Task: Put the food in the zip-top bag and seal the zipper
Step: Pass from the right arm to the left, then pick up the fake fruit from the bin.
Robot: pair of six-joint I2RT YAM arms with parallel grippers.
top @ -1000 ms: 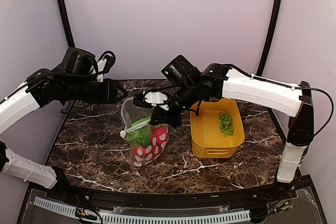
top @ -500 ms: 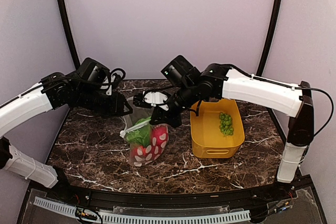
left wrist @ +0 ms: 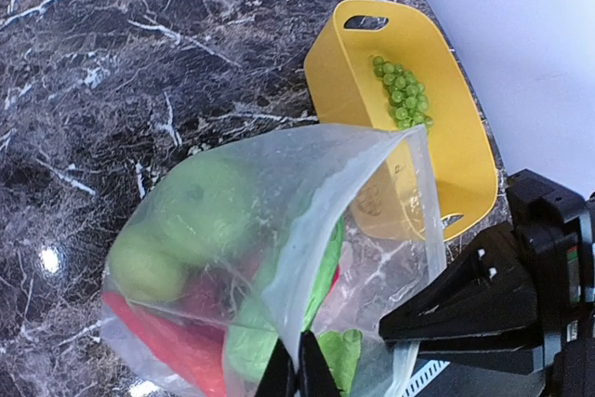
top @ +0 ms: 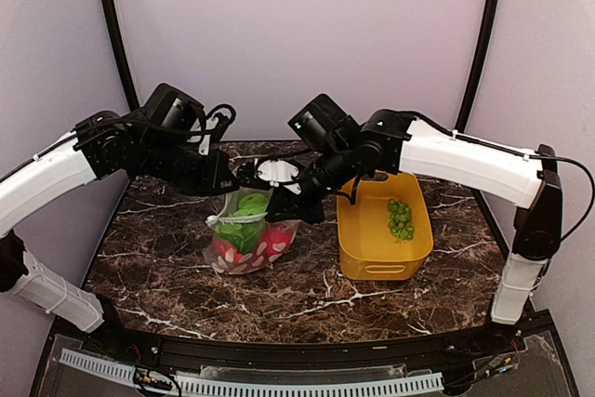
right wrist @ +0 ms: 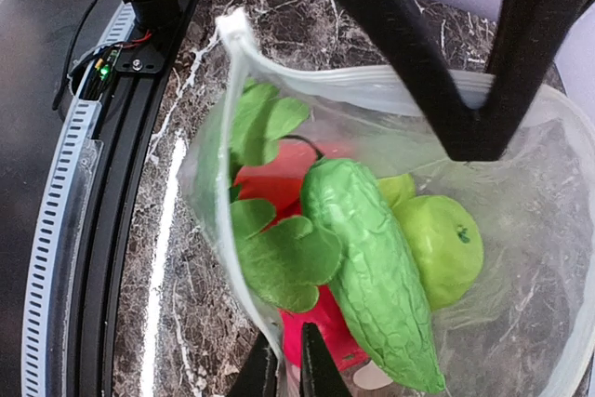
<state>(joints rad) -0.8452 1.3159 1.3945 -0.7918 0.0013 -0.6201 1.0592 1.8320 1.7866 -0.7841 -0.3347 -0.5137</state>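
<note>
The zip-top bag (top: 244, 241) stands on the marble table, its mouth held open between both grippers. Inside lie a bumpy green vegetable (right wrist: 372, 267), a green apple (right wrist: 448, 244) and a red piece with green leaves (right wrist: 311, 327). My left gripper (left wrist: 297, 377) is shut on one side of the bag's mouth, and it also shows in the top view (top: 226, 185). My right gripper (right wrist: 288, 371) is shut on the other side of the mouth (top: 279, 204). The whitish zipper (right wrist: 234, 36) runs along the open rim. A bunch of green grapes (top: 400, 218) lies in the yellow bin.
The yellow bin (top: 351, 230) stands right of the bag, close to it, and also shows in the left wrist view (left wrist: 335, 72). The table's black front rail (right wrist: 121, 230) runs left of the bag in the right wrist view.
My left arm has swung right and down to the bag and closed on its mouth. The bag has shifted left and now hangs wider open. The right gripper has kept its hold.
</note>
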